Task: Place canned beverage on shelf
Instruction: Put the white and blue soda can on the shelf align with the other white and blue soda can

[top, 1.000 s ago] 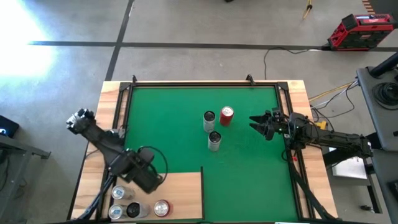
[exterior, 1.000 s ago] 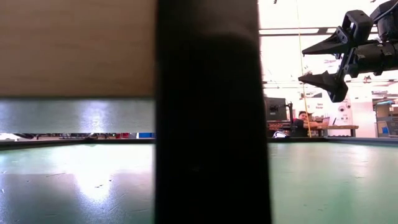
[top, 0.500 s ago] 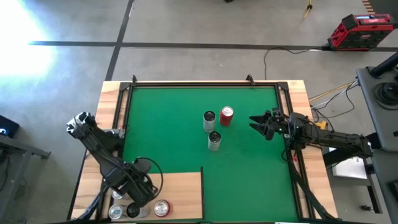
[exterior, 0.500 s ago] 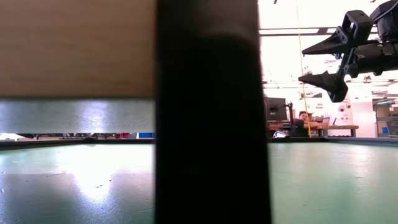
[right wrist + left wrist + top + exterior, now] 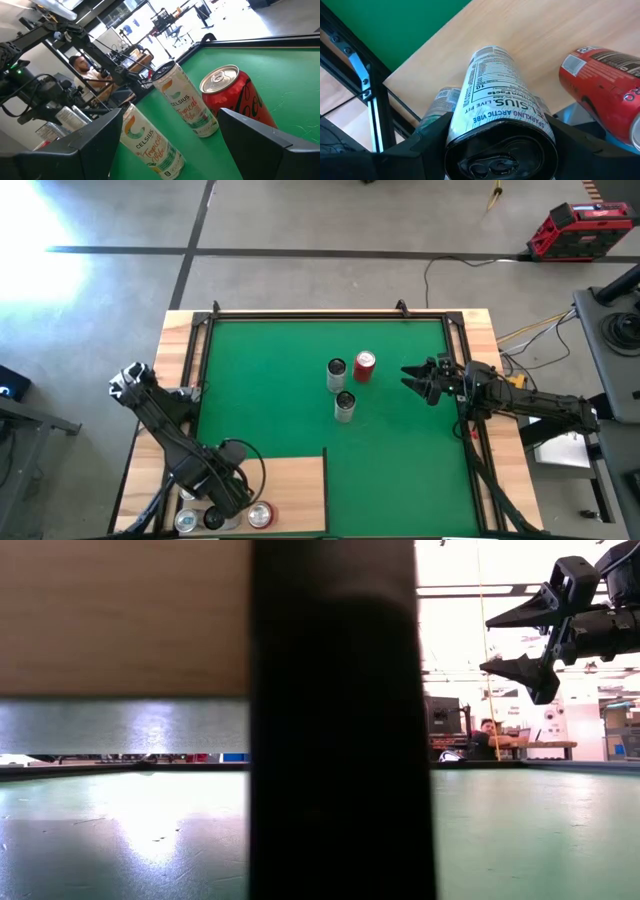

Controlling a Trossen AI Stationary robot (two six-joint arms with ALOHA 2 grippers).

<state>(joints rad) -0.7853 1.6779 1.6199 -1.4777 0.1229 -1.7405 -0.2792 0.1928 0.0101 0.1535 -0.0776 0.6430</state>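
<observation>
**Left jaws clamped on a slim can over the shelf; right jaws spread wide**

Clamped jaws first: our left gripper (image 5: 495, 137) holds a tall white Celsius can (image 5: 495, 95), its dark fingers pressed against the can's sides near the top rim. Our right gripper (image 5: 415, 379) hangs above the mat's right side with its jaws spread wide, holding nothing.

We see the green felt mat (image 5: 270, 390) covering most of the table, matte and flat. On its near left corner lies the shelf (image 5: 295, 490), a pale light-wood panel with plain grain; the held can stands over its left part. From above, the left arm covers that can and partly hides the others, so we cannot tell whether it touches the wood.

In the low view a broad dark post (image 5: 340, 720) and a wooden board (image 5: 120, 615) block most of the scene; only the right gripper shows, high up.

Beside the held can, a red can (image 5: 600, 85) stands on the shelf, cut off by the wrist picture's edge, and a silvery can (image 5: 445, 100) is half hidden behind a finger.

At mid-mat three upright cans cluster: a red one (image 5: 365, 366) and two pale slim ones (image 5: 336, 374) (image 5: 345, 406).
</observation>
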